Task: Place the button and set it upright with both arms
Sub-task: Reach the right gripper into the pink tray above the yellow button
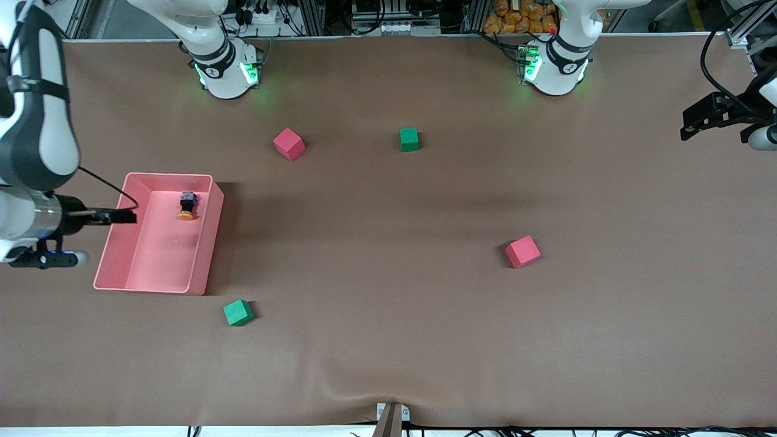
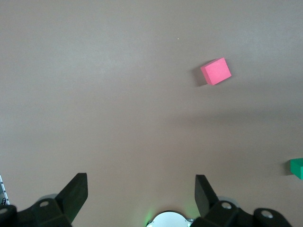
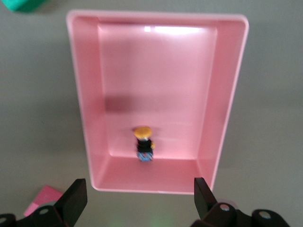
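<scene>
A: The button (image 1: pixel 187 206) lies on its side in the pink tray (image 1: pixel 115 243); right gripper (image 3: pixel 137 198) hangs over it, spread wide, empty.

B: Left gripper (image 2: pixel 142 196) waits, released, over bare table, ready for a handover.

Even overhead light, soft shadows, glare on the tray (image 3: pixel 156 29) floor.

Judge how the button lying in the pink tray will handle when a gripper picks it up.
The button lies on its side in the pink tray. Its round orange cap may roll or slip; the blocky black body probably grips better. Being tiny, it likely twists easily.
</scene>
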Available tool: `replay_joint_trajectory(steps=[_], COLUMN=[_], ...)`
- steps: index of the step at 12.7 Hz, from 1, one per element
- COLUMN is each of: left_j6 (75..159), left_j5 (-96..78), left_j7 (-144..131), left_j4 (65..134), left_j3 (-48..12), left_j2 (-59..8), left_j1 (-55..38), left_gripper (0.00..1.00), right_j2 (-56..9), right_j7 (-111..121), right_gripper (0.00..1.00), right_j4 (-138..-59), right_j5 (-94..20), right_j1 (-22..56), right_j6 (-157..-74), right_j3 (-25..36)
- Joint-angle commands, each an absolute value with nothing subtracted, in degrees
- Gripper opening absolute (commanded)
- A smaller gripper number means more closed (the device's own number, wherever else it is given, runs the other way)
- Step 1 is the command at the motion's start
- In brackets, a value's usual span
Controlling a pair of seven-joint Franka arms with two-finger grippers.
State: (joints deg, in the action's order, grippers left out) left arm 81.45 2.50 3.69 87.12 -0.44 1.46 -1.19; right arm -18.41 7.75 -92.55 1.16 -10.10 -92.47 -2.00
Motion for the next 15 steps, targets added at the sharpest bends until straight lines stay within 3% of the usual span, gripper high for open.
replay_joint_trajectory(steps=[1, 7, 11, 15], left_j6=[80.51, 79.28, 79.28, 79.28], left_j5=[2.37, 2.2, 0.26, 0.26], left_j7=[3.16, 3.16, 3.6, 3.69], left_j4=[86.66, 86.57, 86.66, 86.4], left_j3=[-0.7, -0.7, -0.62, -0.53], left_j2=[1.41, 1.58, 1.32, 1.05], left_j1=[-0.88, -0.88, -0.88, -0.53], left_gripper=[1.0, 1.0, 1.0, 1.0], right_j2=[-10.65, -0.36, 0.44, -2.88], right_j7=[8.61, 8.88, 8.88, 8.88], right_gripper=[1.0, 1.0, 1.0, 1.0], right_j4=[-102.37, -127.94, -135.25, -142.99], right_j5=[1.41, 1.49, 1.58, 1.67], right_j1=[-10.02, -10.19, -10.46, -13.0], right_j6=[-93.34, -115.28, -124.08, -140.33], right_j3=[-2.9, -2.81, -2.72, -2.72])
